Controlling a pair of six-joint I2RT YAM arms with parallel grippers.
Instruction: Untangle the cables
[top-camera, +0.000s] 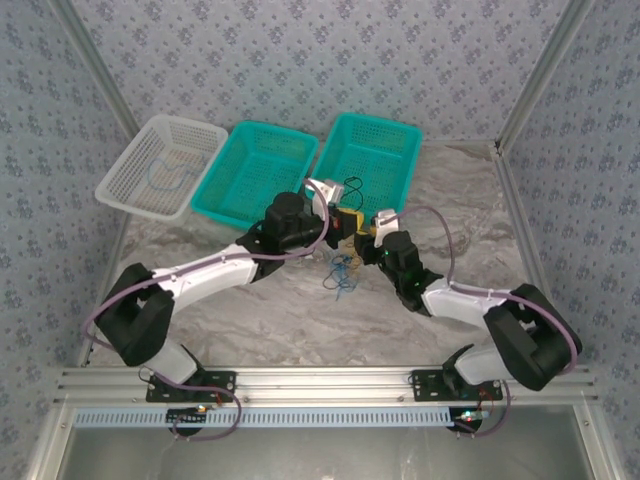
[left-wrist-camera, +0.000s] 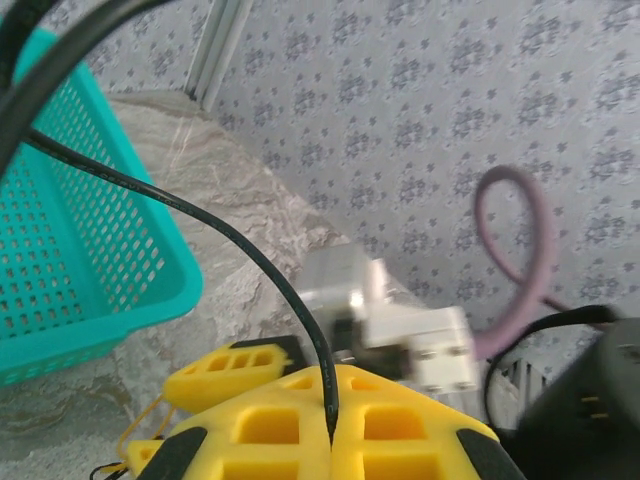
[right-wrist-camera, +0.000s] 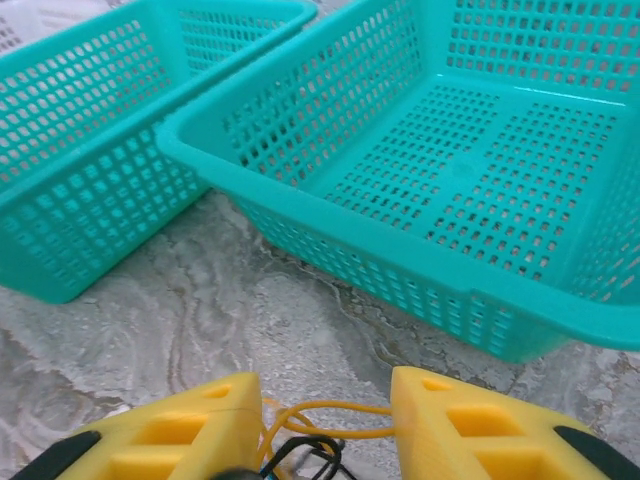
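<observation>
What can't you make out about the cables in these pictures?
Left wrist view: black cable vanishes between the shut left fingers and off the upper left edge.
Right wrist view: yellow cable between the right fingers is cut by the bottom edge.
Top view: blue cable loops too small to trace.

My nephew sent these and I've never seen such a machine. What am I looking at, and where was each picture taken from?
A robot's left arm and right arm stand on a table. One camera looks down from above; two ride the wrists, behind yellow fingers. At the back: a white basket, middle teal basket, right teal basket. A blue cable lies between the arms. The left pincer is shut on a black cable; the right pincer is open, a yellow cable in its gap.
</observation>
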